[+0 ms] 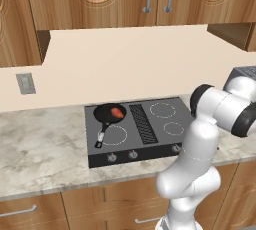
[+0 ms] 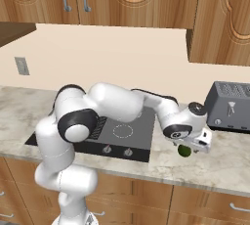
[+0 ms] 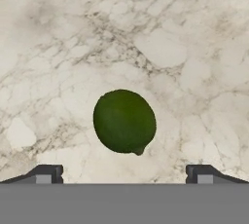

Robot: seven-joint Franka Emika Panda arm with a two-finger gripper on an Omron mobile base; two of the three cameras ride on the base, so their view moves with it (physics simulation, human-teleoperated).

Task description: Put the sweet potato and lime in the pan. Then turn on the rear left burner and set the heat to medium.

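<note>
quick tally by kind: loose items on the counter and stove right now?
Produce: 2, the sweet potato lying in the pan and the lime on the marble counter
Cookware: 1, the pan on the stove
Appliances: 1, the toaster
Total: 4

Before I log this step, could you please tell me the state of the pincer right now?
Pincer: open, holding nothing; it hangs over the lime on the counter.

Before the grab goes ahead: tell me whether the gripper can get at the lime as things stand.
Probably yes. The gripper is open and hangs right above the lime, which lies alone on the marble counter, centred between the fingertips. Nothing stands beside it to block a straight descent.
</note>
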